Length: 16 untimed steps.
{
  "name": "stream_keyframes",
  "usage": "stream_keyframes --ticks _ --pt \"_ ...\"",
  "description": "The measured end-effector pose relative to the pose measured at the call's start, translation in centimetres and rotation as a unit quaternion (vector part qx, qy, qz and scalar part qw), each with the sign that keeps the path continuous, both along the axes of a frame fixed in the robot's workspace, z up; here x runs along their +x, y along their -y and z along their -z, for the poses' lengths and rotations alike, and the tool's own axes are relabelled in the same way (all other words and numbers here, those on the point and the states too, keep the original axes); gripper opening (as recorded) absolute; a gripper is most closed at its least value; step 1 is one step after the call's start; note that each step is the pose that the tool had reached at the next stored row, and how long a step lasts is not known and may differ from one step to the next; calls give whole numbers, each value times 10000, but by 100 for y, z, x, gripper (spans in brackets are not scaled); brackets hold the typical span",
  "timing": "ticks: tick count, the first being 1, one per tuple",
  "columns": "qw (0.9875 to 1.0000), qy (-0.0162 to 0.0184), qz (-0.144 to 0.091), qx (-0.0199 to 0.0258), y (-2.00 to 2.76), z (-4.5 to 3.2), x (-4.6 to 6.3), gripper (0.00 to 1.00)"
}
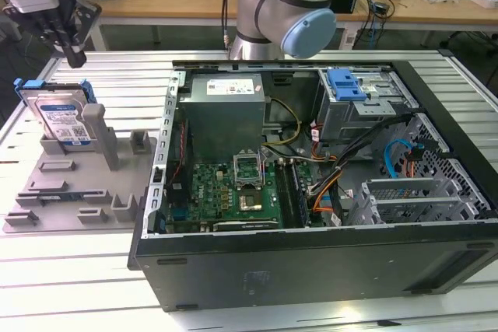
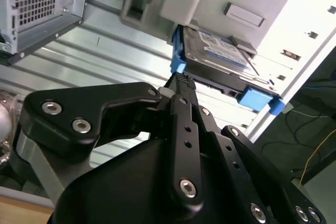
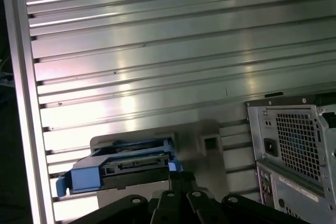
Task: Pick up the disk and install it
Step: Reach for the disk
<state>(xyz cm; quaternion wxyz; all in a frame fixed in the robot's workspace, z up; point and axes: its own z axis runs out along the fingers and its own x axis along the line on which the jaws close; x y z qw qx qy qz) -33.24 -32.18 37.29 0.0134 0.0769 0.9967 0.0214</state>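
Note:
The disk (image 1: 64, 118) is a silver drive with a white-and-blue label in a blue plastic carrier. It stands on edge in a slot of the grey fixture (image 1: 78, 192) at the exterior view's left. My gripper (image 1: 75, 58) hangs just above the disk's upper edge, apart from it, with its black fingers shut together on nothing. In the second wrist view the fingertips (image 2: 181, 81) point at the near blue corner of the disk (image 2: 218, 53). In the first wrist view the disk (image 3: 126, 166) lies just beyond the finger linkages.
An open computer case (image 1: 311, 270) lies on the slatted metal table (image 1: 70, 270) to the exterior view's right of the fixture. Inside are a grey power supply box (image 1: 226, 106), a motherboard (image 1: 233, 188), cables, and a grey drive cage with a blue handle (image 1: 346, 83). A grey post (image 1: 97, 126) stands beside the disk.

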Motion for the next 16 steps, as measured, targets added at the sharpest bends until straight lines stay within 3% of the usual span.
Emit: stream_keyframes --ticks 16 --pt "10000 0 30 0 -198 0 -544 11"
